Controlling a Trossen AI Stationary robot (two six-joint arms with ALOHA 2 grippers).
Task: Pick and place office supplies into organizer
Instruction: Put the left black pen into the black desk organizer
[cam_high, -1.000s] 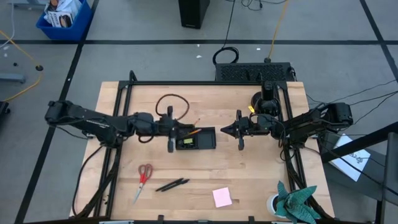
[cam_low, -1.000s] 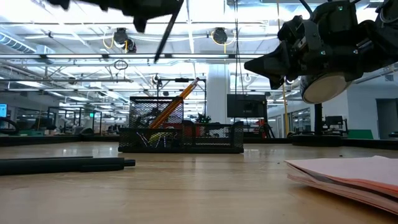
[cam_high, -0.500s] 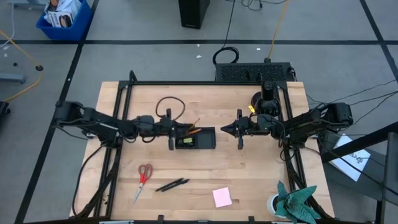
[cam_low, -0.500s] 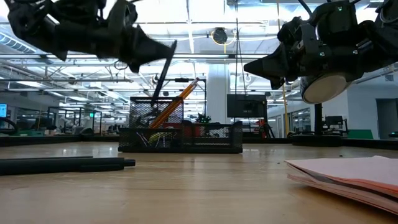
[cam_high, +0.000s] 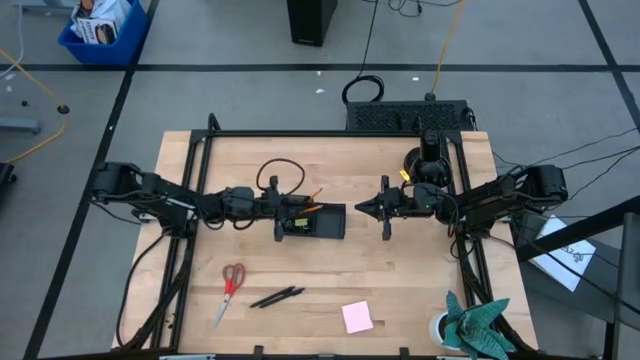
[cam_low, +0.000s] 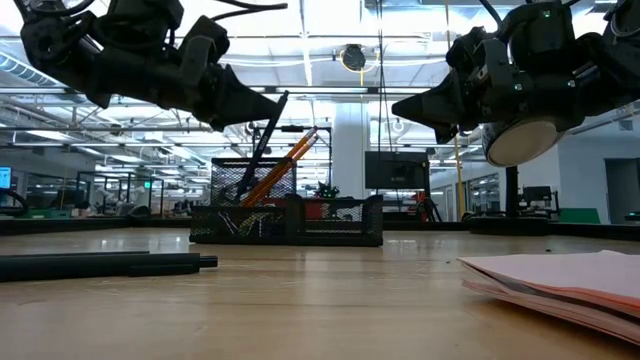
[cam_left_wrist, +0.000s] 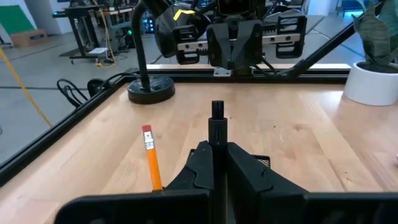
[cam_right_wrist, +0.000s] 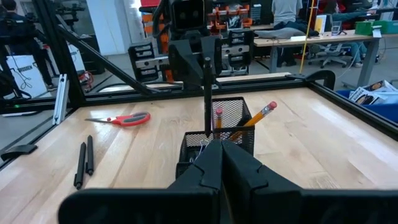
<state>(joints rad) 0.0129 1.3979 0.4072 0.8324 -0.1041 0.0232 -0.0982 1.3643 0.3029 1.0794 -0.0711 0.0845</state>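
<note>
The black mesh organizer (cam_high: 318, 222) stands mid-table, with orange pencils (cam_low: 282, 165) leaning in its tall cup. My left gripper (cam_high: 283, 208) hovers over the organizer's left end, shut on a thin dark pen (cam_low: 263, 135). My right gripper (cam_high: 362, 208) hangs shut and empty just right of the organizer. Red-handled scissors (cam_high: 230, 285), two dark pens (cam_high: 278, 297) and a pink sticky-note pad (cam_high: 357, 317) lie flat near the table's front edge. My left gripper pinches the pen's upper part (cam_left_wrist: 216, 142) between its two fingers, and a short top end (cam_left_wrist: 217, 111) sticks out above them. The fingers come nearly level from the table's left, across the pen. The pen slants, its lower end (cam_low: 247, 172) down inside the organizer's mesh cup.
A round black camera mount base (cam_high: 420, 160) stands at the back right. A dark cable loop (cam_high: 280, 172) sticks out from my left arm. A potted plant (cam_high: 468, 325) sits at the front right corner. Black frame rails (cam_high: 195, 200) run along the table's sides.
My left gripper has come down toward the organizer with the pen still in its fingers. The pen, which hung clear above the cup, now has its lower end inside it.
</note>
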